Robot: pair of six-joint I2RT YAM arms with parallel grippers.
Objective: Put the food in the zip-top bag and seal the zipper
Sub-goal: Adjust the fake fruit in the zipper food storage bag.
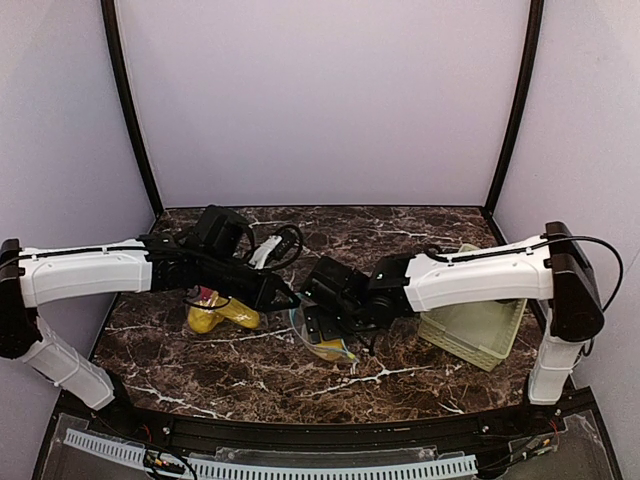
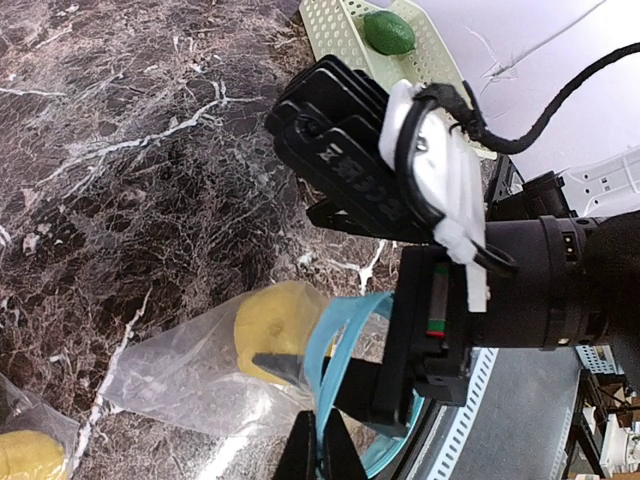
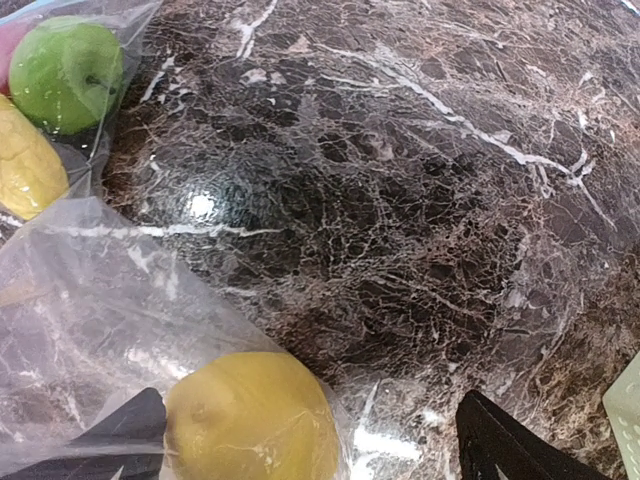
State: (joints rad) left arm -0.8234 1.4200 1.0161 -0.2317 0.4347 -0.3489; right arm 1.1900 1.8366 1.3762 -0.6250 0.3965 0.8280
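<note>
Left gripper (image 2: 315,442) pinching zip-top bag (image 2: 170,370) by blue rim; right gripper (image 3: 310,428) gaping wide over bag — yellow fruit (image 2: 270,325) lying inside. Embossed lettering (image 2: 355,175) on right gripper's casing — unreadable.

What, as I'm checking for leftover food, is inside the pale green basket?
One dark green piece lies in the basket. From above, the right arm covers part of it, so more food could be hidden there.

Left arm (image 1: 90,272) stretched low and level toward centre, left gripper (image 2: 318,452) clamped shut on the blue rim of the zip-top bag (image 2: 180,370), right arm (image 1: 480,275) reaching in from the right, right gripper (image 3: 310,425) spread wide, angled downward.
</note>
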